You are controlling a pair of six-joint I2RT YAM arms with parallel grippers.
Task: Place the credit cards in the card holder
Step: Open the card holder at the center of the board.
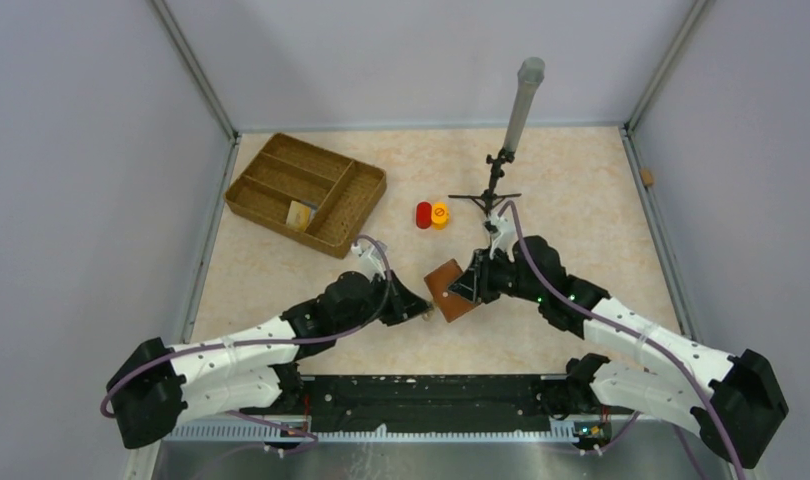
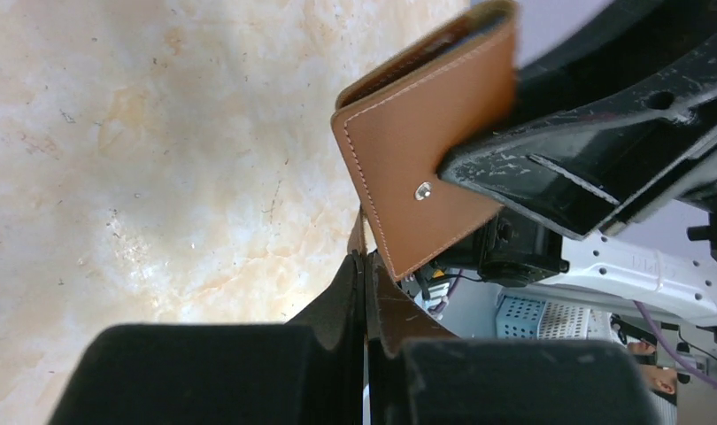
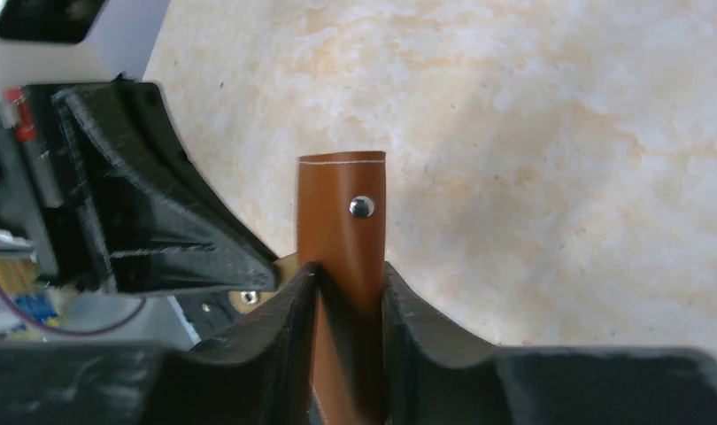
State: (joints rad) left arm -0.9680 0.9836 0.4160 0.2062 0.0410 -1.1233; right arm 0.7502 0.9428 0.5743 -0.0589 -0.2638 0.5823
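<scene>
The card holder [image 1: 449,290] is a reddish-brown wallet held off the table between both grippers, partly unfolded. My right gripper [image 1: 474,287] is opening around one flap; in the right wrist view that flap with its metal snap [image 3: 342,212] stands up between the fingers of the gripper [image 3: 346,276]. My left gripper [image 1: 425,308] is shut on a thin leather edge of the wallet [image 2: 426,168], pinched at the gripper's tips [image 2: 366,263]. One yellowish credit card [image 1: 299,213] lies in the wicker tray. A pale blue-grey card is beside it.
The divided wicker tray [image 1: 333,228] stands at the back left. A red cap [image 1: 423,214] and an orange cap [image 1: 440,215] stand behind the wallet. A small black stand with a grey tube [image 1: 521,105] is at the back, just behind the right gripper.
</scene>
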